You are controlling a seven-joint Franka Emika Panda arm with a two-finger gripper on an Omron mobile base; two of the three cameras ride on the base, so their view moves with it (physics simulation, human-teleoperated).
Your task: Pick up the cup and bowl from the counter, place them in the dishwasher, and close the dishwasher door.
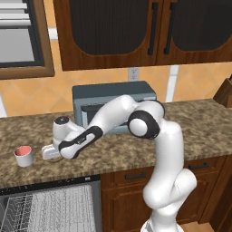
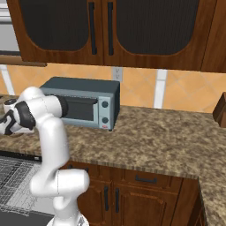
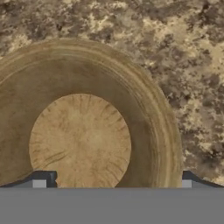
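The tan-brown bowl (image 3: 81, 131) sits on the speckled counter (image 1: 190, 122), directly under my hand in the hand view. My gripper (image 3: 116, 183) is open, with one fingertip (image 3: 43, 180) over the bowl's inside and the other beyond its rim on the right. In the left base view the gripper (image 1: 49, 153) hangs low over the counter's left part, hiding most of the bowl. The white cup (image 1: 23, 155) with its red-pink inside stands upright a short way left of the hand. Below the counter the dishwasher (image 1: 45, 208) stands open, showing white wire racks (image 2: 13, 181). The dishwasher door is partly in view.
A grey toaster oven (image 1: 113, 97) stands at the back of the counter, right behind my forearm. Dark wooden wall cabinets (image 1: 145, 31) hang above. A brown wooden object (image 2: 219, 112) sits at the counter's far right. Drawers (image 1: 136, 176) lie under the counter beside the dishwasher.
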